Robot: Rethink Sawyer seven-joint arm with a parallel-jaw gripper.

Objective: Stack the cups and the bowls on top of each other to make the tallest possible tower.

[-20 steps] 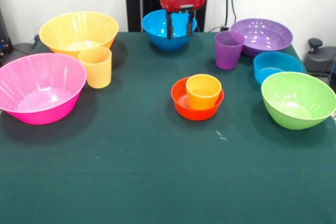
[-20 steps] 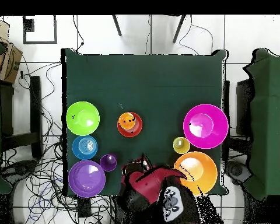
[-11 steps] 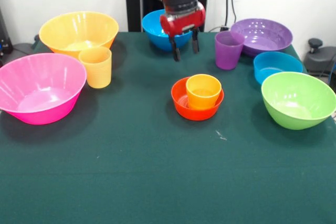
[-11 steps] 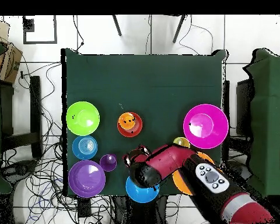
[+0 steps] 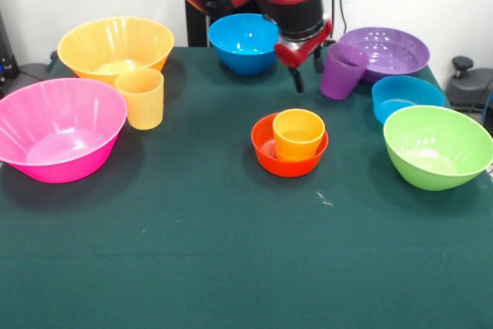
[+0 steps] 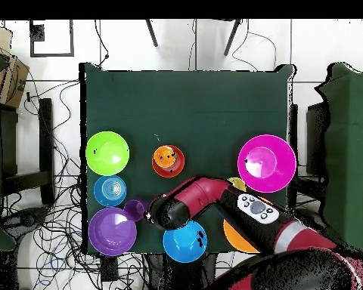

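My gripper [image 5: 306,71] hangs low and open just left of the purple cup [image 5: 342,72], with nothing between its fingers. One fingertip is at the cup's left side, and the cup leans slightly away. In the overhead view the gripper [image 6: 150,214] is beside the purple cup [image 6: 134,209]. The tower stands mid-table: the orange cup [image 5: 298,134] sits inside the small red-orange bowl [image 5: 264,147]. The yellow-orange cup [image 5: 142,98] stands by the big yellow bowl [image 5: 115,46].
The big pink bowl [image 5: 58,129] is at the left edge. The medium blue bowl [image 5: 240,40] and wide purple bowl [image 5: 385,52] are at the back. The small blue bowl [image 5: 406,96] and lime green bowl [image 5: 437,146] are at the right. My arm [image 6: 215,198] crosses above the yellow bowl.
In the front view the gripper swung right and lower, from in front of the medium blue bowl to beside the purple cup. The purple cup now leans and sits a little further right.
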